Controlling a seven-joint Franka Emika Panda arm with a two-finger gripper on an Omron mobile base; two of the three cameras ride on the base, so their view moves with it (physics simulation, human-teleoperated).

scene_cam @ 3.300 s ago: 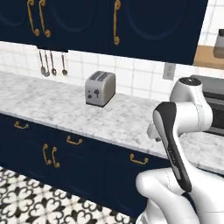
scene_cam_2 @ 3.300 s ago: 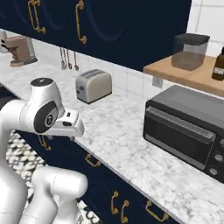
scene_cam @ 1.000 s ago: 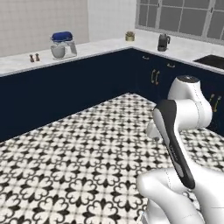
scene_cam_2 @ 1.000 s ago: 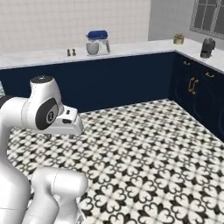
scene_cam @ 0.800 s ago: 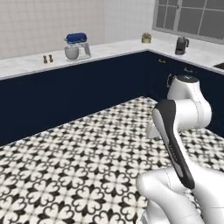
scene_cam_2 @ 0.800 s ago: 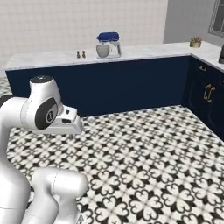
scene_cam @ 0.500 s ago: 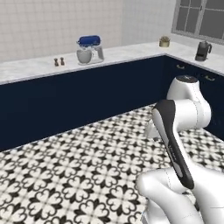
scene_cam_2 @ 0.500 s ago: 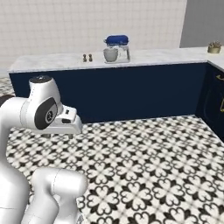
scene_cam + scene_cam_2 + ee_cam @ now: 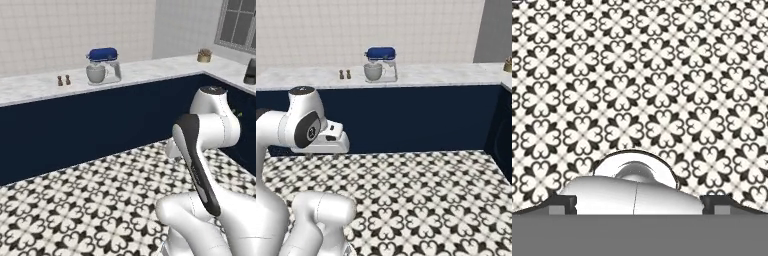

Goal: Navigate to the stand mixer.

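- The arm (image 9: 200, 150) was folded up over the base, with its hand pointed straight down at the patterned floor (image 9: 642, 75).
- The gripper (image 9: 640, 200) showed as two small dark tips at the bottom corners of the hand view; whether it was wide or narrow could not be told, and nothing could be seen between the tips.
- The stand mixer (image 9: 103, 65) stood far ahead of the gripper and well above it, on the marble counter (image 9: 150, 70) against the tiled back wall (image 9: 75, 30). In the right base view the stand mixer (image 9: 380, 64) sat near the middle of that counter run.
- Its blue head hung over the grey metal bowl, which faced left.
- Two small dark shakers (image 9: 63, 80) stood just beside each other on the counter, a little to the left of the mixer and apart from it.
- Dark blue cabinets (image 9: 416, 120) ran below the counter, between the gripper and the mixer.
- Off to the right of the gripper, the counter turned a corner beneath a window (image 9: 240, 25), where a small round pot (image 9: 203, 55) and a dark kettle (image 9: 250, 72) stood.
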